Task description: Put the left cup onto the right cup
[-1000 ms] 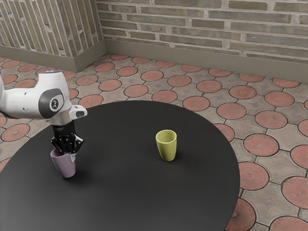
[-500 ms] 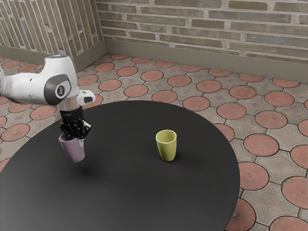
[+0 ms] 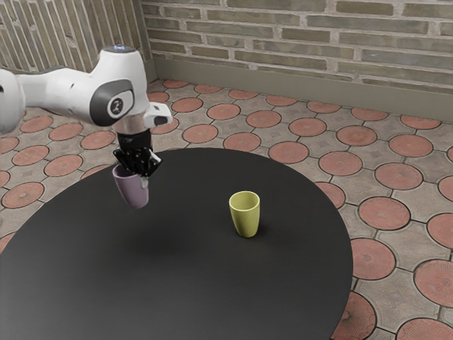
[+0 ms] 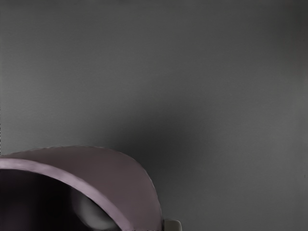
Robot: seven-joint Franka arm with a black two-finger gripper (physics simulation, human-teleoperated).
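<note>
A mauve cup (image 3: 132,190) hangs in the air above the black round table (image 3: 177,269), at the exterior view's left. My gripper (image 3: 137,168) is shut on its rim, and the cup tilts slightly. The same mauve cup (image 4: 82,187) looms large right under my hand in the wrist view, with the dark tabletop (image 4: 192,86) beyond it. A yellow-green cup (image 3: 244,214) stands upright near the table's middle, well off to the exterior view's right of the held cup.
The table's rim (image 3: 333,212) curves away at the exterior view's right. Round red pavers cover the floor (image 3: 382,177), and brick walls (image 3: 297,35) stand behind.
My gripper has lifted the mauve cup off the table and carried it up and toward the exterior view's right. The yellow-green cup has stayed where it was.
</note>
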